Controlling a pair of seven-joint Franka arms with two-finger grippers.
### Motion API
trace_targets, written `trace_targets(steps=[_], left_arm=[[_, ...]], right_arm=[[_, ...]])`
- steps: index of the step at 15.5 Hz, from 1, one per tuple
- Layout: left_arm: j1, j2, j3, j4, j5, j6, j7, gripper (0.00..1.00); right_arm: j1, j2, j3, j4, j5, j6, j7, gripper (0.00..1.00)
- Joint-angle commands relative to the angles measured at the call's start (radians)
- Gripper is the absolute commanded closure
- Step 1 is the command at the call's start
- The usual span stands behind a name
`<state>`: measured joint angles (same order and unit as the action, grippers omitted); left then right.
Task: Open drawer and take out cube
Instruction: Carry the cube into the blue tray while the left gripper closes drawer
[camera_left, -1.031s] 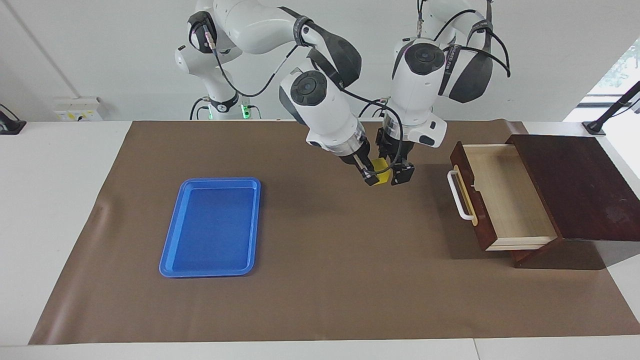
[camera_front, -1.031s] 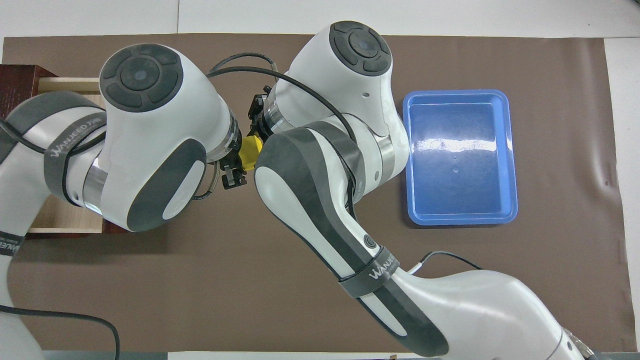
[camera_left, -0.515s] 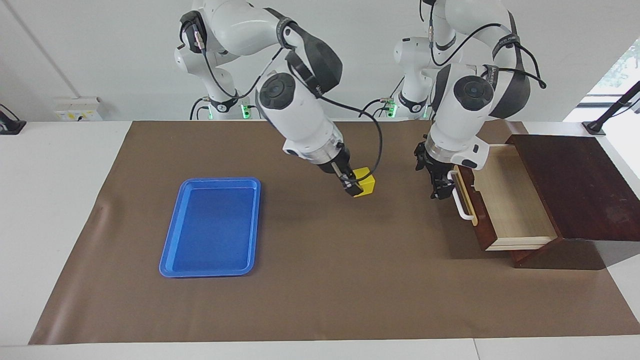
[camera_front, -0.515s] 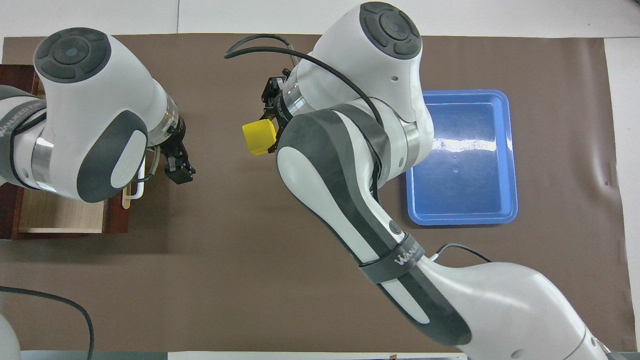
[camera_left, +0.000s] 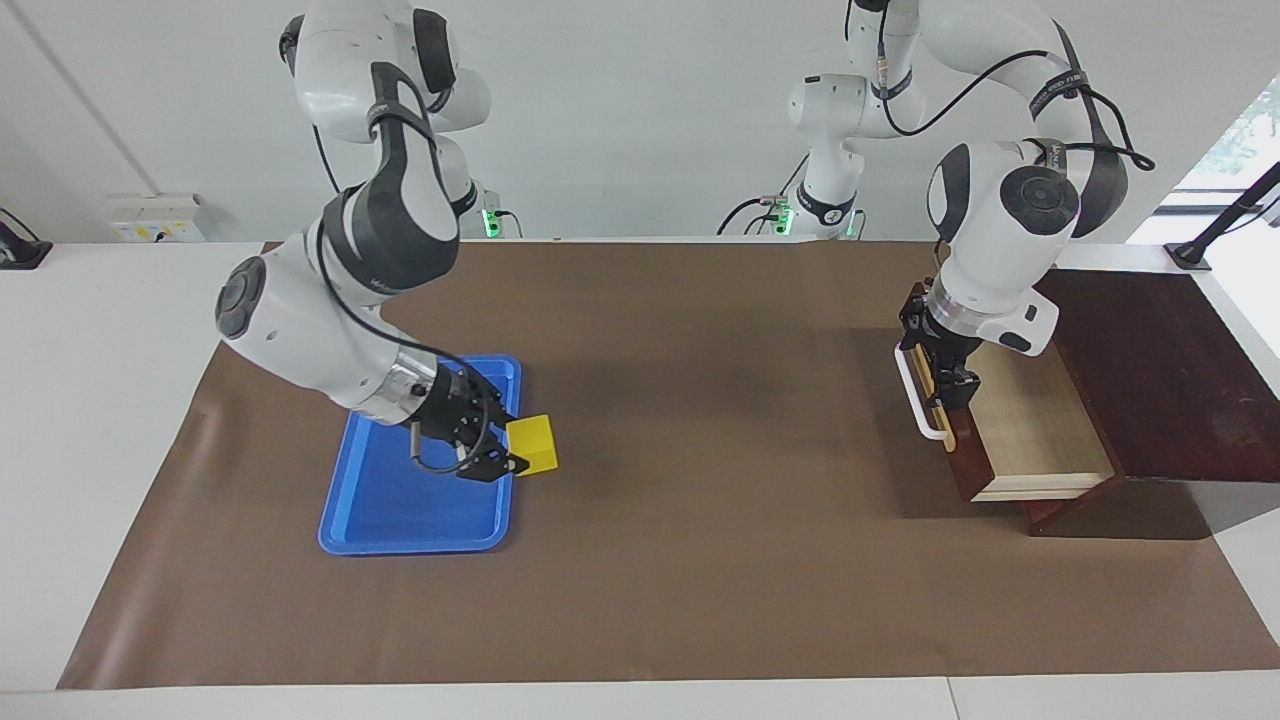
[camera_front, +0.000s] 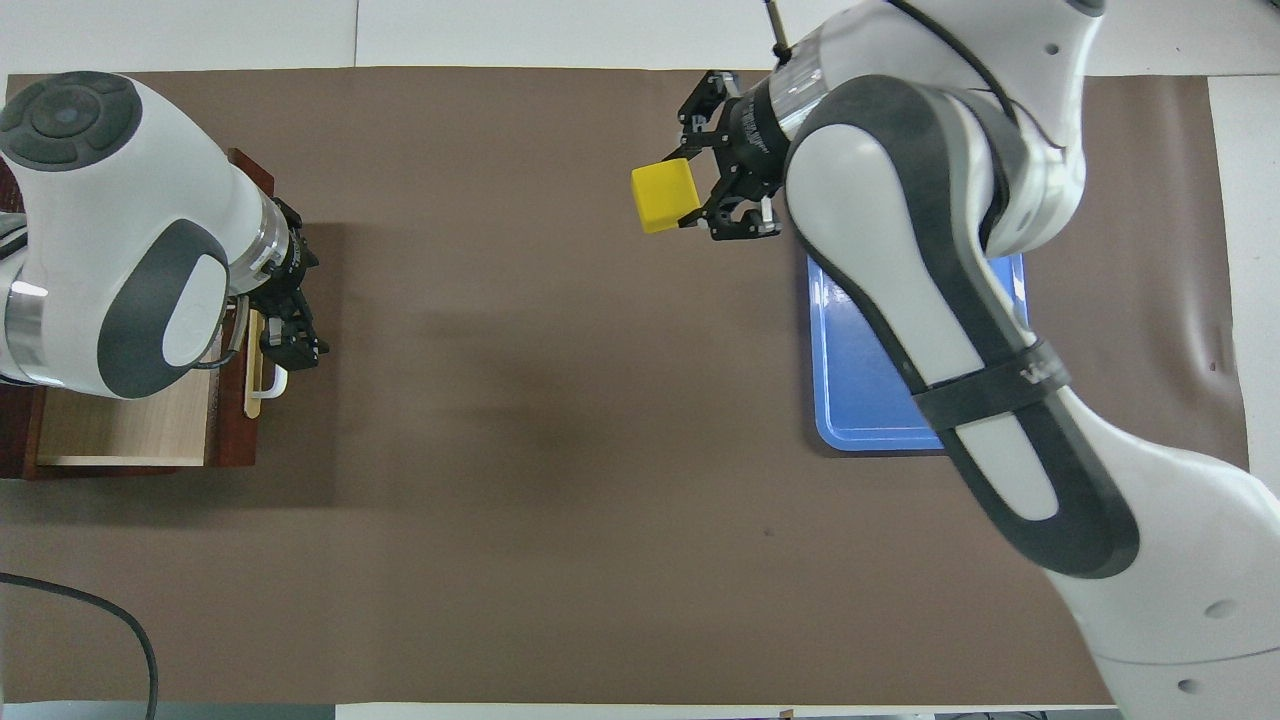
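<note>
I see the small solid bright yellow cube (camera_left: 532, 444) pinched in my right hand (camera_left: 497, 455), carried in the air over the brown mat, short of the flat blue plastic tray (camera_left: 400, 520) at the tray's side toward the left arm's end of the counter. The cube has no long axis; it hangs slightly tilted, one flat face turned away from the hand and toward the drawer end, and it sticks out sideways from the fingers rather than below them. In the overhead view the same cube (camera_front: 663, 195) shows past the tray's corner, over the brown mat (camera_left: 700, 560).

The dark reddish-brown wooden drawer with its white bar handle (camera_left: 918, 398) stands pulled out of the dark wooden box (camera_left: 1150, 370) at the left arm's end of the counter, its front facing the tray, its pale light-wood interior (camera_left: 1030, 420) bare. My left hand (camera_left: 950, 385) hangs with its fingers spread wide, holding nothing, right at the drawer front just above the handle; I cannot tell whether it touches the wood.

Between cube and drawer the mat lies flat. The right arm's forearm covers much of the tray from above.
</note>
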<state>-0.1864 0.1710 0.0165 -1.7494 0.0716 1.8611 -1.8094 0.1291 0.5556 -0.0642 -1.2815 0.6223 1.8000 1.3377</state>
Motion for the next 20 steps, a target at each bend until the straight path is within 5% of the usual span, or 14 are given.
trace_targets(steps=[1,7,16,20], left_arm=[[0.001,-0.028,0.036,-0.052,-0.003,0.055,0.085,0.0],[0.007,-0.027,0.143,-0.065,-0.004,0.096,0.274,0.0],[0.028,-0.024,0.252,-0.067,-0.006,0.113,0.491,0.0],[0.03,-0.022,0.284,-0.067,-0.006,0.121,0.528,0.0]], right_arm=[[-0.051,-0.074,0.006,-0.194,0.031,0.054,-0.055,1.0],[-0.161,-0.164,0.007,-0.364,0.039,0.07,-0.224,1.0],[-0.099,-0.335,0.012,-0.737,0.082,0.286,-0.226,1.0],[-0.05,-0.355,0.009,-0.806,0.079,0.321,-0.238,1.0]])
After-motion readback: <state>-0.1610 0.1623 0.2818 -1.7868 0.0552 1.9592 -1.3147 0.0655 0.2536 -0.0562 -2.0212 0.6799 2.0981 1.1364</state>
